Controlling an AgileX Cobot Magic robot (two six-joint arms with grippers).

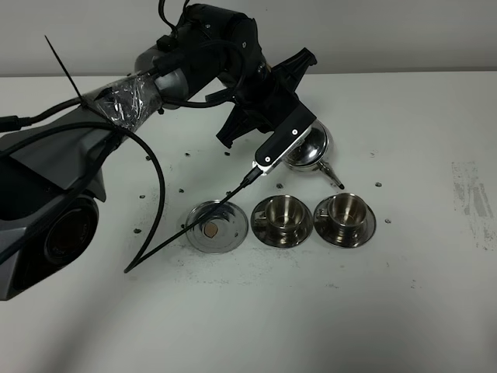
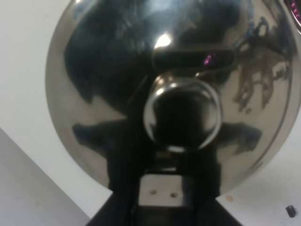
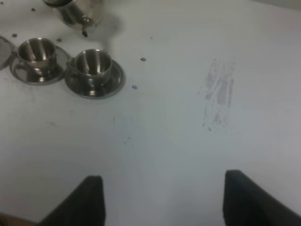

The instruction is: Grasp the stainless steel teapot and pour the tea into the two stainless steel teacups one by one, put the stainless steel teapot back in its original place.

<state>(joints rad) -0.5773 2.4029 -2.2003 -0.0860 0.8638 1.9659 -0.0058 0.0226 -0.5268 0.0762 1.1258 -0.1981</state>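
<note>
Black grips steel as the left fingers (image 1: 295, 134) close on the stainless steel teapot (image 1: 312, 149), its domed lid right against them and its thin spout angled down and away. Just past the spout tip sits the nearer teacup (image 1: 345, 210) on its saucer, and beside it the second teacup (image 1: 283, 211); no tea shows in either. Farther off, the original place (image 1: 225, 233) lies vacant on the surface (image 1: 388, 311). Well apart, the right fingers (image 3: 91, 200) gape open around nothing. Pouring seems about to begin: next, tip the spout over the nearer rim.
</note>
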